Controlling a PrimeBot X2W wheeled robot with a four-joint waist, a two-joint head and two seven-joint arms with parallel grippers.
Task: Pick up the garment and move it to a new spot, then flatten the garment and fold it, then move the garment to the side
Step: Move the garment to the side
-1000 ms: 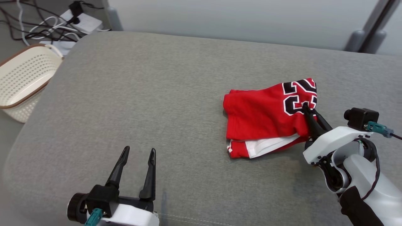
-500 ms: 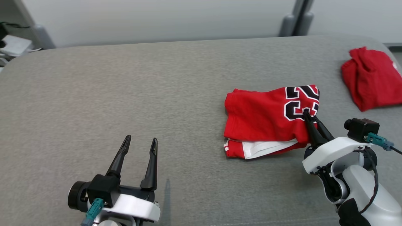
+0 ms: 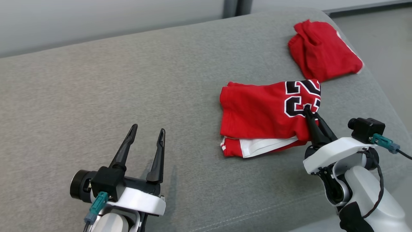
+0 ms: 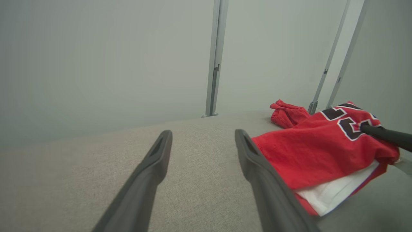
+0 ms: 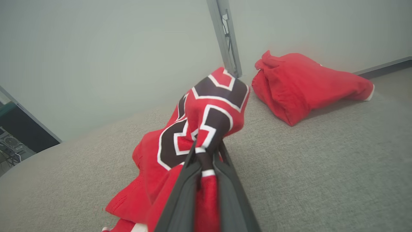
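Observation:
The garment point(image 3: 264, 116) is a folded red jersey with black-and-white numerals and a white layer peeking out below. It lies on the grey cushioned surface point(image 3: 96, 96), right of centre. My right gripper point(image 3: 307, 111) is shut on the garment's right edge, at the numerals. In the right wrist view the red cloth point(image 5: 206, 129) is pinched between the two dark fingers point(image 5: 180, 199) and bunches up above them. My left gripper point(image 3: 147, 132) stands open at the lower left, with bare surface between its fingers. The left wrist view has the garment point(image 4: 315, 151) to its right.
A second red cloth bundle point(image 3: 323, 51) lies crumpled at the far right corner of the surface, just beyond the garment. The surface's right edge drops to the floor point(image 3: 386, 48). A pale wall with a metal post point(image 4: 214, 58) stands behind.
The head camera has swung right: the basket and cables have left the view and the second red bundle has come in. My right gripper stays shut on the garment.

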